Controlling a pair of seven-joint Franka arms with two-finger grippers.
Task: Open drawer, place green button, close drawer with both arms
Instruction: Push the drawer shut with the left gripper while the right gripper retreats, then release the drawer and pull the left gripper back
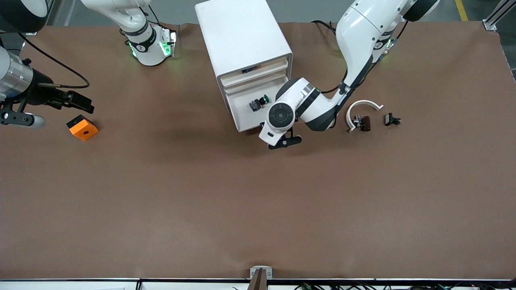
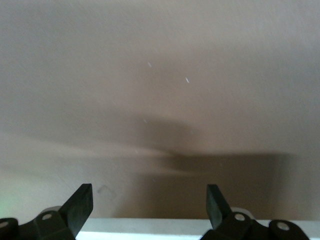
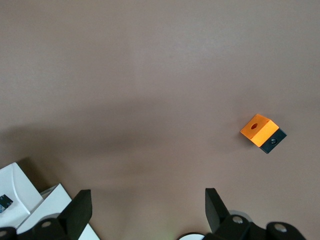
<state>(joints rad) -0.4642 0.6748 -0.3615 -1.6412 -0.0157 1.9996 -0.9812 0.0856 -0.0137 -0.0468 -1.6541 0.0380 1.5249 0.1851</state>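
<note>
- Front view shows the white cabinet [image 1: 246, 44] standing on the brown counter [image 1: 258, 201], midway between the two arm bases.
- One drawer [image 1: 252, 110] is pulled out toward the front camera, and its white tray floor is exposed.
- In that open drawer lies the button [image 1: 259, 102], on its side, with the green cap pointing toward the left arm's end of the counter and the blue base toward the right arm's end.
- Left end effector [image 1: 284, 141] sits low at the front edge of the open drawer, at the corner toward the left arm's end; in the left wrist view its fingers [image 2: 80, 207] stand wide apart with nothing between them, a white edge just beside them.
- Right end effector [image 1: 80, 104] waits toward the right arm's end of the counter, near an orange cube [image 1: 82, 127]; in the right wrist view its fingers [image 3: 77, 210] are spread wide and empty.
- A dark brown part with a white arc [image 1: 360, 117] and a small black part [image 1: 392, 119] lie toward the left arm's end, well apart from the cabinet.
</note>
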